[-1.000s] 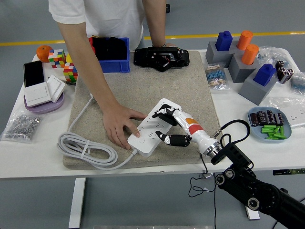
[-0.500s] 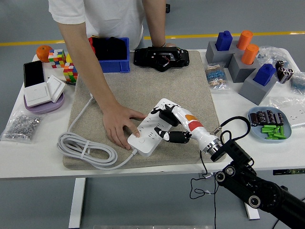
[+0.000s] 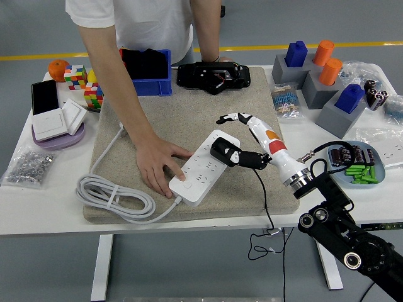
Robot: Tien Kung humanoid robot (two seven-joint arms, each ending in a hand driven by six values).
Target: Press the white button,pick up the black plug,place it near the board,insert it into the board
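The right robot hand (image 3: 242, 141) reaches in from the lower right over the beige mat (image 3: 182, 113) on the white tabletop (image 3: 38, 207). Its thumb and lower fingers are clamped on the black plug (image 3: 224, 151), while the upper fingers stretch out free above it. The plug sits at the right end of the white power strip (image 3: 203, 168), touching or just above its top face; whether its pins are in a socket cannot be told. A thin black cord (image 3: 260, 189) runs from the plug down over the mat's near edge. A person's hand (image 3: 157, 167) rests flat on the strip's left end, by its button. The strip's grey cable (image 3: 113, 195) lies coiled at the mat's left side.
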